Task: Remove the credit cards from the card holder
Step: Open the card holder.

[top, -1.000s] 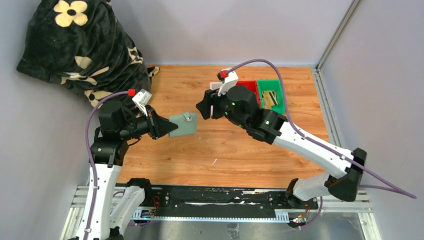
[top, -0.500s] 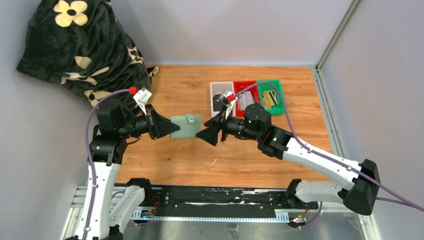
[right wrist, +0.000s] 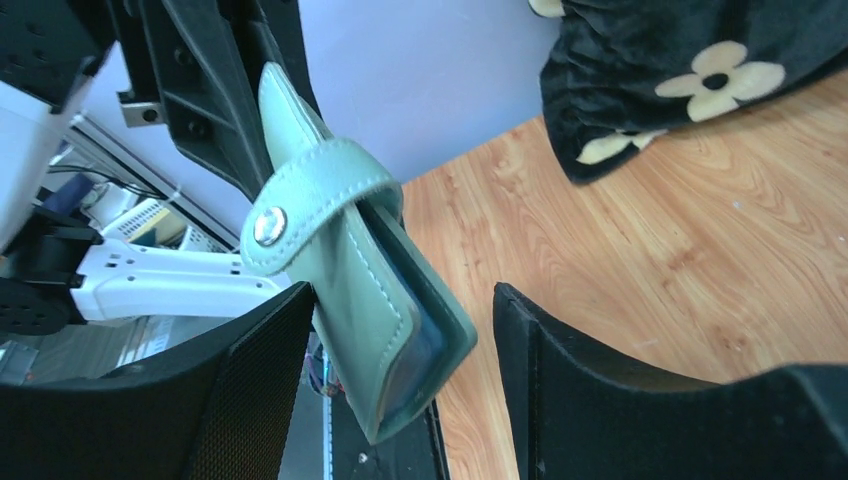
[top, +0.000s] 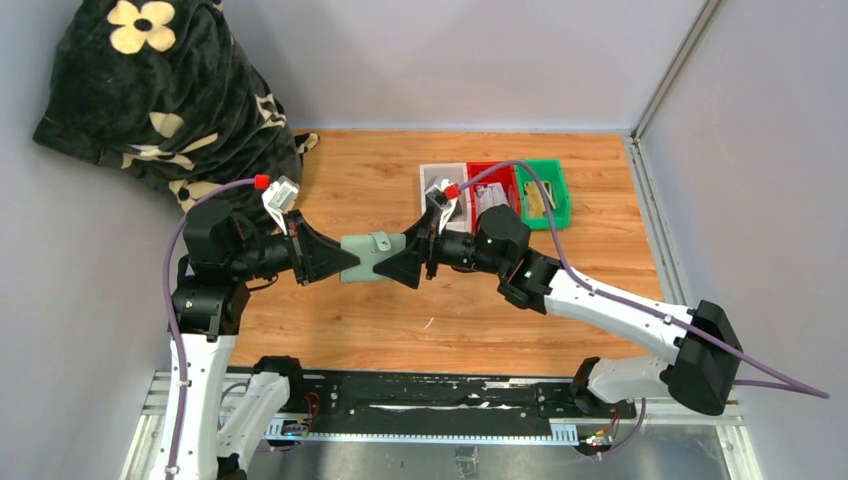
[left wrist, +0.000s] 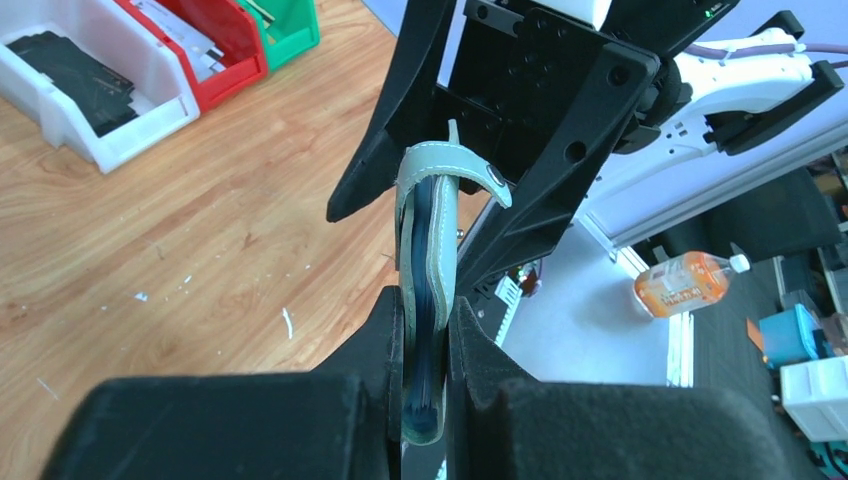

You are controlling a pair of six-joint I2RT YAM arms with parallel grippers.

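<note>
The sage-green card holder (top: 370,257) hangs in the air over the table's middle, folded, its tab unsnapped. My left gripper (top: 341,266) is shut on its left end; the left wrist view shows the card holder (left wrist: 428,240) pinched edge-on between my left gripper's (left wrist: 425,315) fingers. My right gripper (top: 401,263) is open, its fingers straddling the right end. In the right wrist view the card holder (right wrist: 345,285) sits between the spread fingers of my right gripper (right wrist: 400,300), near the left one. A tan-gold credit card (top: 539,198) lies in the green bin. A dark blue layer shows between the folds.
A white bin (top: 441,182), a red bin (top: 497,178) and a green bin (top: 552,180) stand in a row at the back right. The white bin holds flat black pieces (left wrist: 70,68). A black flowered blanket (top: 150,95) fills the back left corner.
My right arm has swung from the bins down and left to the card holder, and its open fingers now straddle the right end. The left gripper has held the card holder nearly still.
</note>
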